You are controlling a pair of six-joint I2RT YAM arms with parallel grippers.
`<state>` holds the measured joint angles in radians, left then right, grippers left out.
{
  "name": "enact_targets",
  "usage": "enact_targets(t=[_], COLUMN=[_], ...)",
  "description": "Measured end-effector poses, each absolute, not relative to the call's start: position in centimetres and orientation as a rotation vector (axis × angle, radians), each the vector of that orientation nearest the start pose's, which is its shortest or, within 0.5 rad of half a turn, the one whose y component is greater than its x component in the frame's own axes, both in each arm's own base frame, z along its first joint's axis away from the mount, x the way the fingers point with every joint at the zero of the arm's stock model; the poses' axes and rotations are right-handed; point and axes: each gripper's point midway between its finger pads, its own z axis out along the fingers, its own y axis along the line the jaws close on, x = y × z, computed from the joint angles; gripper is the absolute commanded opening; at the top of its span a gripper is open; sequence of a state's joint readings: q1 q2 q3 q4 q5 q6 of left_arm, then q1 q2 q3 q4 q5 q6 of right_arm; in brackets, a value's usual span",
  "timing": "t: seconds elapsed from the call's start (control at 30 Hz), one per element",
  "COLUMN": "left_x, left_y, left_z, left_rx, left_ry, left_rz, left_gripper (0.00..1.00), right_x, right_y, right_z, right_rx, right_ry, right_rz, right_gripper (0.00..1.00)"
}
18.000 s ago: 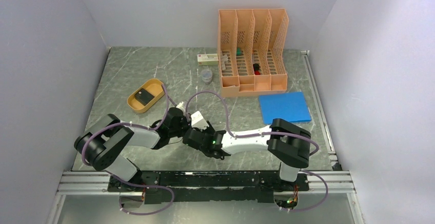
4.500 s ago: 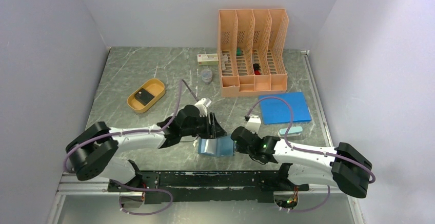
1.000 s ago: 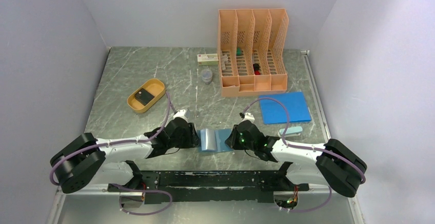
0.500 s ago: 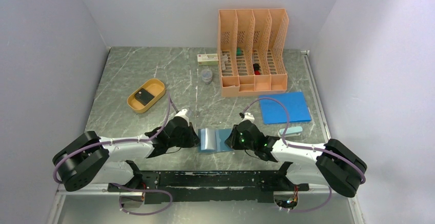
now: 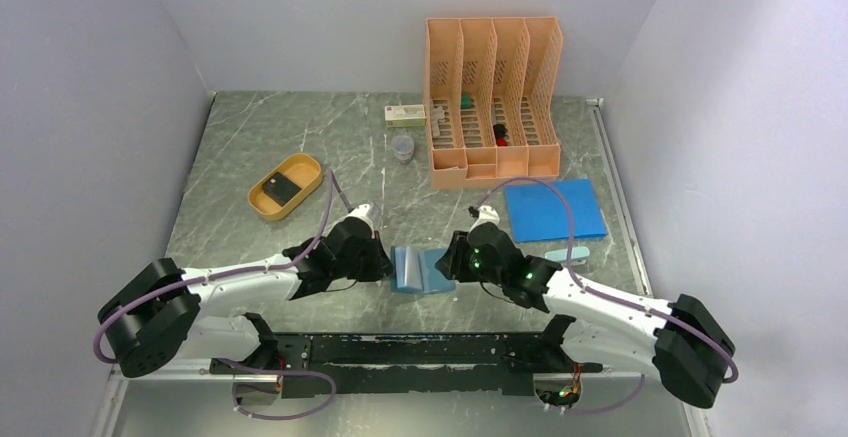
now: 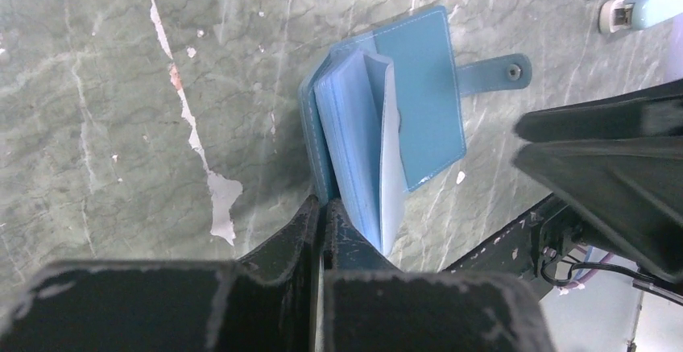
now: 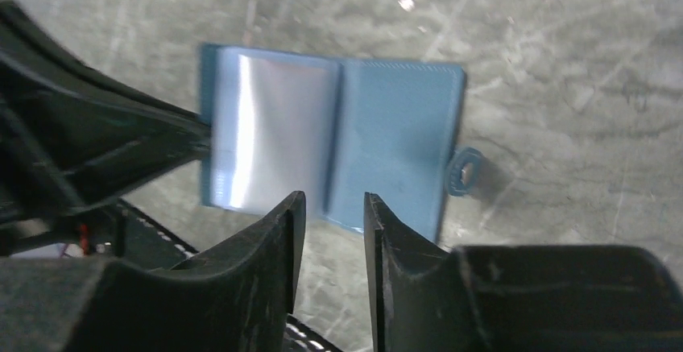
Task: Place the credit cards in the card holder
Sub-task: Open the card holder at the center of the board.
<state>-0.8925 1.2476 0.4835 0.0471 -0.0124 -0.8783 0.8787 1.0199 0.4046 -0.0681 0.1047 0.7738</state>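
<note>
The light, probably floppy card holder (image 5: 421, 270) lies open on the table (image 5: 300, 147), the left gripper (image 6: 323, 217) clamped on its cover edge, a sensible hold, and the right gripper (image 7: 333, 207) above it with jaws apart.

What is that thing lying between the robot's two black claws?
A small teal leather-like card holder, lying open like a book; the top view shows it. The left gripper pinches its edge; the right gripper is open.

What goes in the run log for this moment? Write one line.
left tool: shut on open card holder edge | right tool: open, over it | card: in orange tray
</note>
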Motion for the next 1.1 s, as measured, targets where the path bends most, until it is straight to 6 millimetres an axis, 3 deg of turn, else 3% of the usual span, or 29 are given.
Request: enact_targets(t=[0.1,0.23,0.57,0.87,1.1], left_x=[17.9,17.9,17.8,17.8,17.8], left_y=[-27.0,-27.0,-27.2,-27.4,-27.4], left_z=[5.1,5.1,5.4,5.8,6.0], left_rx=[0.009,-0.001,-0.008,-0.01,-0.013], left_ry=[2.471,2.475,2.475,2.467,2.461], left_rz=[-0.844,-0.847,-0.865,-0.884,-0.892], left_gripper=[0.05,0.05,0.05,0.05,0.05], right_x=[18.4,18.0,16.0,16.6,17.4], right_y=[24.2,26.0,29.3,30.7,30.2], right_z=[8.9,10.1,5.5,5.5,5.1], right_rx=[-0.087,-0.147,-0.287,-0.299,-0.263], right_ry=[2.313,2.323,2.508,2.482,2.474], right_rz=[0.792,0.883,0.869,0.807,0.732], right_gripper=[0.44,0.52,0.76,0.74,0.58])
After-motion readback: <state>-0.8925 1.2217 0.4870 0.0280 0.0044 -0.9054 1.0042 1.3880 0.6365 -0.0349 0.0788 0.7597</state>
